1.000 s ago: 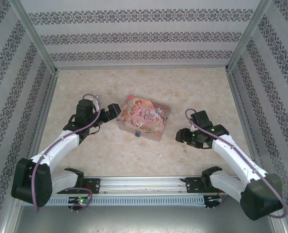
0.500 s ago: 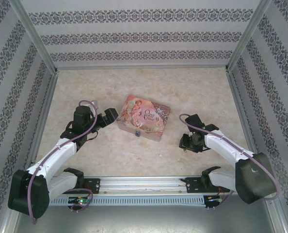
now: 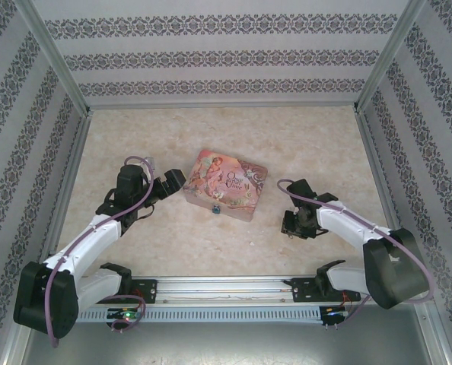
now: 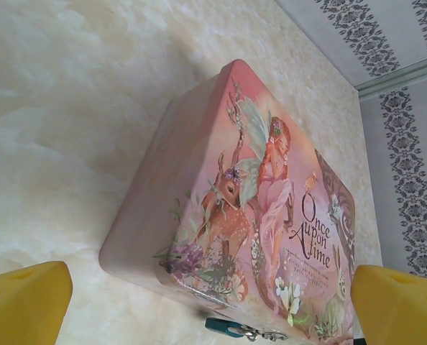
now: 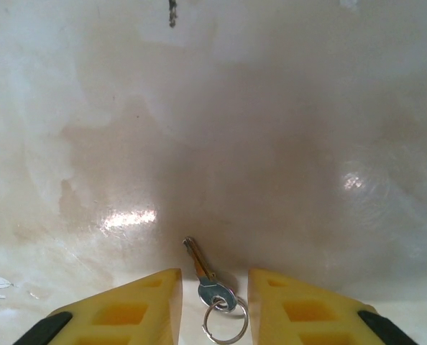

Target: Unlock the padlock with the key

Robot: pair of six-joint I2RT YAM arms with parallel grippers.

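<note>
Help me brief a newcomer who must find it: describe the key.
Start at the pink tin in the middle of the table, then look right to the right pincer, low over the surface. Between its yellow fingers lies the key: a small silvery sliver with a wire ring through its head, unlike the teal padlock at the tin's front.

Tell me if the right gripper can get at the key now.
Probably yes: the key lies bare on the table between the open fingers of the right gripper, with nothing covering it.
</note>
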